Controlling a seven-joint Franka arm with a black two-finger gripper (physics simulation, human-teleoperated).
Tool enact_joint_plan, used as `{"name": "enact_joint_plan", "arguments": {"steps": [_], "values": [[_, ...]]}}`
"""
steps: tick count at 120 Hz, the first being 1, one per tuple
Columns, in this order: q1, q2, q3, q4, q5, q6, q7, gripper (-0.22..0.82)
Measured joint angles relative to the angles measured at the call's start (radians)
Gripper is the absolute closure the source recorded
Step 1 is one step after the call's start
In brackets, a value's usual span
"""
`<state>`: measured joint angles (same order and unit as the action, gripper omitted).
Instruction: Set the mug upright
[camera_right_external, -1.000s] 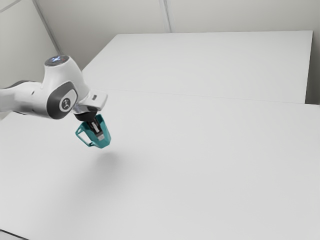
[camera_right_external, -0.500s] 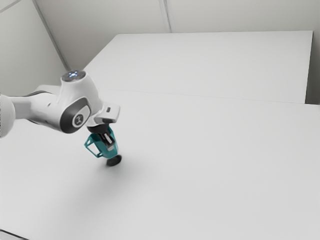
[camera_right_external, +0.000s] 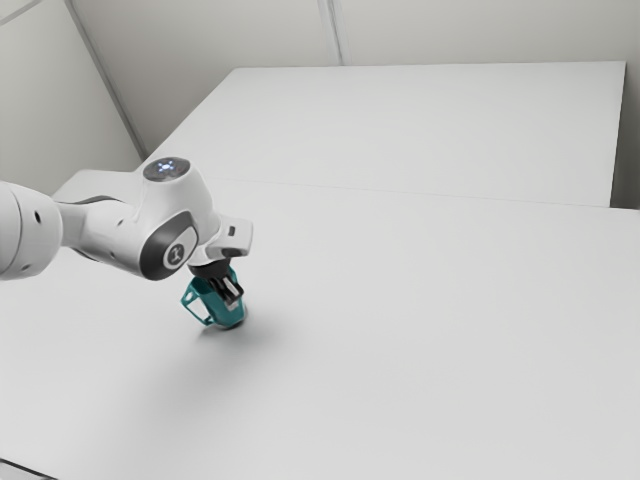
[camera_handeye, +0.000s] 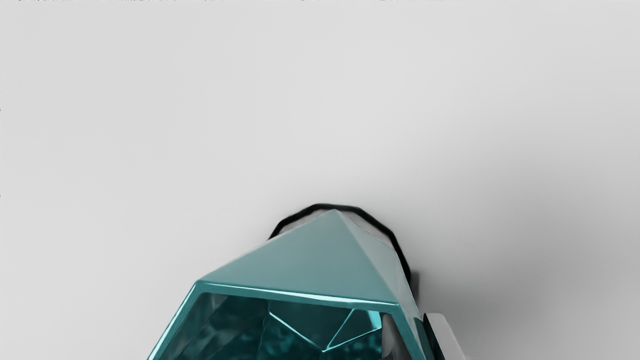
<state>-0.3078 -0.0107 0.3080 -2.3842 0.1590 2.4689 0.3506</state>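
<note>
The teal faceted mug (camera_right_external: 225, 309) is held tilted low over the table, its handle toward the exterior view's left. My gripper (camera_right_external: 233, 298) is shut on it and hides part of its side. In the wrist view the open rim of the mug (camera_handeye: 300, 296) faces the camera, and my gripper (camera_handeye: 418, 337) has hold of its wall, with one finger seen outside the mug. A dark round outline (camera_handeye: 395, 235) shows around the mug's far end. Whether the base touches the table cannot be told.
The white tabletop (camera_right_external: 420, 330) stretches toward the exterior view's right, with another white surface (camera_right_external: 420, 130) beyond it. A dark cable (camera_right_external: 25, 469) lies at the exterior view's lower left corner.
My arm has carried the mug lower and toward the exterior view's right. A dark patch that appeared under it half a second ago is now mostly covered by the mug.
</note>
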Motion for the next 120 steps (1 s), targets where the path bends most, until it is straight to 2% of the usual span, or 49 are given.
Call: {"name": "enact_joint_plan", "arguments": {"steps": [24, 75, 120], "values": [[-0.006, 0.001, 0.005, -0.001, -0.012, 0.008, -0.012, 0.66], [-0.002, -0.01, 0.007, 0.001, -0.012, 0.0, -0.02, 0.49], [0.013, -0.041, 0.008, 0.02, -0.006, -0.012, -0.021, 0.43]]}}
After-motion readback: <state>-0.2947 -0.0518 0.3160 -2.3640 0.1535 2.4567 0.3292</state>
